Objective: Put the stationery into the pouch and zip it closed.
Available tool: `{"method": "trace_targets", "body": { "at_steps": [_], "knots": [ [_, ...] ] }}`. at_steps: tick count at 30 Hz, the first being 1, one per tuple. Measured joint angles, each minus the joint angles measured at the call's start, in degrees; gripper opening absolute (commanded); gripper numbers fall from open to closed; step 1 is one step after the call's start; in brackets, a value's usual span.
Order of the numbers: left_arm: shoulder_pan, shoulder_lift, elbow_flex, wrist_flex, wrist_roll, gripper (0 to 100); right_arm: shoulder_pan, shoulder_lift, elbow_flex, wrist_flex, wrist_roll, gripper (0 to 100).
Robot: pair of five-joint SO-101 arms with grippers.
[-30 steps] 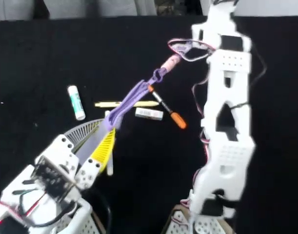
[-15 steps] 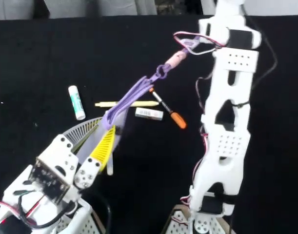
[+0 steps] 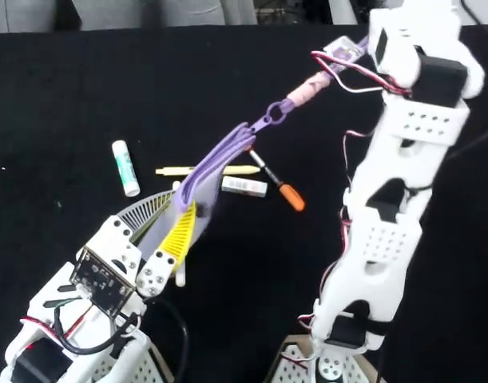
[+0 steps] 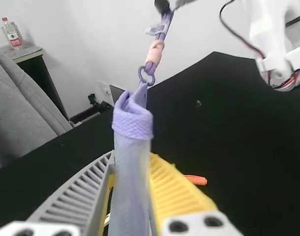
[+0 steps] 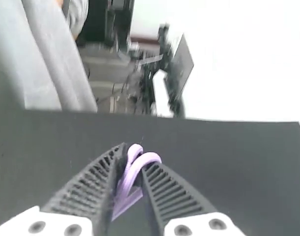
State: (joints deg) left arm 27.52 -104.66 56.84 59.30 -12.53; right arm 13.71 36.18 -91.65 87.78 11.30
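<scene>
A purple pouch hangs stretched in the air between both arms. My left gripper, with one yellow and one grey finger, is shut on the pouch's lower end. From the pouch's upper end runs a ring pull, a pink charm and a purple strap; my right gripper is shut on that strap, high at the far right. On the black table under the pouch lie a glue stick, a yellow pencil, a white eraser and an orange-tipped pen.
The right arm's white links stand tall along the table's right side. A white stick-like thing lies beside the left gripper. The black tabletop stretches to the far left.
The right gripper has pulled the strap up and to the right, drawing the pouch longer and tauter. The left gripper has shifted slightly right, still holding the pouch's lower end.
</scene>
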Motion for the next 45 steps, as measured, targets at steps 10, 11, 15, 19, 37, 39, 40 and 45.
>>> {"method": "trace_targets", "body": {
  "at_steps": [10, 11, 15, 19, 37, 39, 40, 45],
  "knots": [
    [-0.4, -0.2, 0.2, 0.0, 10.0, 22, -4.8, -13.3, -0.1, 3.7, 0.1, 1.1],
    [-0.4, -0.2, 0.2, 0.0, 10.0, 22, -5.0, -14.1, -0.1, 3.9, 0.1, 1.1],
    [-0.4, -0.2, 0.1, 0.0, 10.0, 22, -5.1, -15.4, -0.1, 4.0, 0.2, 1.1],
    [-0.4, -0.2, -3.3, 2.5, 10.0, 22, -5.1, -15.4, -0.1, 4.0, 0.2, 1.1],
    [-27.4, -0.4, -10.5, 3.3, 10.5, 22, -6.2, -22.2, -0.1, 0.6, 0.2, 1.1],
    [-30.9, -0.4, -6.4, 1.3, 10.5, 22, -7.5, -23.5, -0.1, -0.5, 0.2, 1.1],
    [-32.3, -0.4, -4.0, 0.2, 10.5, 22, -8.0, -24.1, -0.1, -1.3, 0.2, 1.1],
    [-37.4, 0.0, 6.3, -4.4, 10.5, 22, -11.1, -27.7, -0.1, -5.6, 0.2, 1.1]
  ]
}}
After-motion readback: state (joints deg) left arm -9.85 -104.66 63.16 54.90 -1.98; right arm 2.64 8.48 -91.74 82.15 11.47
